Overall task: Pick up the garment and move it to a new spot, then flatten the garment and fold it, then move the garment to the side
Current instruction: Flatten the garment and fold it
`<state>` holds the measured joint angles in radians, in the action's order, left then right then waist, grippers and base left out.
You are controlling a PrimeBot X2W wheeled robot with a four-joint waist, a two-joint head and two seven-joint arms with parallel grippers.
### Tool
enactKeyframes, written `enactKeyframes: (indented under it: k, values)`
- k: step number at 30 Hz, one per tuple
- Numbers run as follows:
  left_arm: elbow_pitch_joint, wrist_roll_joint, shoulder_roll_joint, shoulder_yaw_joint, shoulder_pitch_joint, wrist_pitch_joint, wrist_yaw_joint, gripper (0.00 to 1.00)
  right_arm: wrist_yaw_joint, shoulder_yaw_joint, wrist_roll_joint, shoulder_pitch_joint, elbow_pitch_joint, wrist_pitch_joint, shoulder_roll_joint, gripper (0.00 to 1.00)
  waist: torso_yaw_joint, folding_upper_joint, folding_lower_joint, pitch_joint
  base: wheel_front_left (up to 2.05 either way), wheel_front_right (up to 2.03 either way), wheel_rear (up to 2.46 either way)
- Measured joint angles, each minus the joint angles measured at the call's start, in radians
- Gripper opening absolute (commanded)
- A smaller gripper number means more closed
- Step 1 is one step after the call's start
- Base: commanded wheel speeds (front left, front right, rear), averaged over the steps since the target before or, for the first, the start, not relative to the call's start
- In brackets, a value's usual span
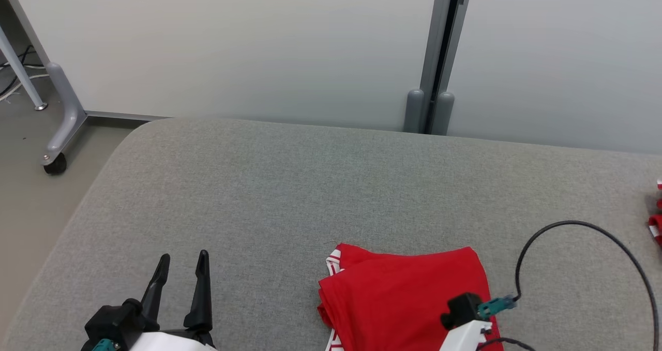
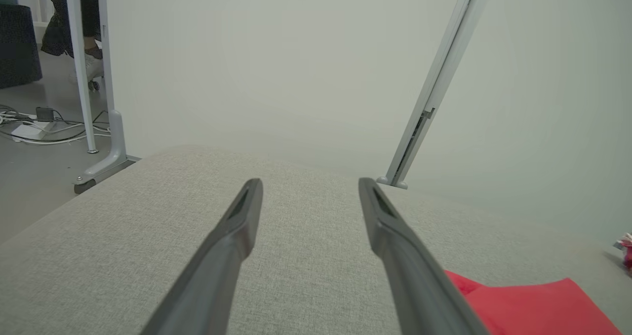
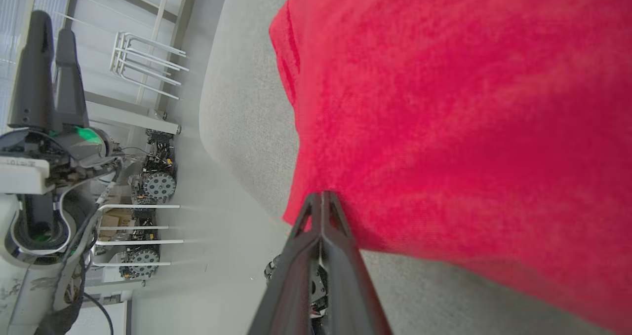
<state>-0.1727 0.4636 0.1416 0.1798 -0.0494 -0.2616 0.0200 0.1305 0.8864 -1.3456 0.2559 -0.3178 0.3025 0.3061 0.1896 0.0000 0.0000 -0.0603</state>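
A folded red garment [image 1: 403, 294] with white trim lies at the near right of the grey padded table [image 1: 258, 185]. My right wrist [image 1: 465, 315] hangs over the garment's near right part. In the right wrist view my right gripper [image 3: 323, 197] is shut, its tips over the edge of the garment [image 3: 444, 103]. My left gripper [image 1: 183, 258] rests open at the near left, well apart from the cloth and holding nothing. In the left wrist view the left gripper [image 2: 311, 184] spreads over bare table, and a corner of the garment [image 2: 538, 305] shows at lower right.
A black cable [image 1: 584, 227] loops over the table to the right of the garment. A small red and white item [image 1: 656, 227] sits at the table's right edge. Pale partition panels stand behind the table, and a castor leg [image 1: 54, 162] is on the floor at far left.
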Motion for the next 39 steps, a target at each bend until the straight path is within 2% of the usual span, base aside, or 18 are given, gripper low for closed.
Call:
enactKeyframes:
  k: [5,8,14,16,17,24,30,37,39]
  values:
    - [-0.005,0.000,-0.002,0.002,0.001,0.000,-0.001,1.00,0.000,0.053,0.023,-0.005,0.028,0.014,-0.022,0.00,-0.017,0.0000,0.0000,0.001,0.00,0.00,0.00]
    - [-0.005,0.000,-0.002,0.001,0.001,0.000,-0.001,1.00,0.000,0.049,0.031,0.011,0.068,-0.036,-0.030,0.00,-0.027,0.0000,0.0000,-0.001,0.00,0.00,0.00]
    - [0.013,-0.006,-0.001,-0.009,0.001,0.000,-0.001,1.00,0.000,-0.015,0.070,0.049,0.132,-0.146,0.042,0.00,-0.040,0.0000,0.0000,-0.004,0.00,0.00,0.00]
    - [0.022,-0.008,0.000,-0.015,0.000,0.000,-0.001,1.00,0.000,-0.050,0.091,0.063,0.152,-0.193,0.070,0.54,-0.046,0.0000,0.0000,-0.003,0.00,0.00,0.00]
    - [0.026,-0.012,0.001,-0.018,-0.002,0.000,0.000,1.00,0.000,-0.068,0.105,0.068,0.161,-0.219,0.081,1.00,-0.049,0.0000,0.0001,-0.003,0.00,0.00,0.00]
    - [0.051,-0.016,0.004,-0.042,-0.006,0.000,0.000,1.00,0.000,-0.182,0.206,0.093,0.177,-0.372,0.126,1.00,-0.069,0.0000,0.0000,0.004,0.00,0.00,0.00]
    - [0.080,-0.026,0.011,-0.093,-0.009,0.000,-0.002,1.00,0.000,-0.323,0.379,0.076,0.165,-0.498,0.110,1.00,-0.089,0.0000,0.0000,0.008,0.00,0.00,0.00]
    - [0.102,-0.052,0.001,-0.127,-0.019,0.000,-0.011,1.00,0.000,-0.528,0.573,-0.024,0.133,-0.543,0.029,1.00,-0.105,0.0000,0.0000,0.014,0.00,0.00,0.00]
    - [0.105,-0.060,-0.007,-0.132,-0.021,0.000,-0.016,1.00,0.000,-0.569,0.594,-0.057,0.136,-0.551,-0.013,1.00,-0.108,0.0000,0.0000,0.017,0.00,0.00,0.00]
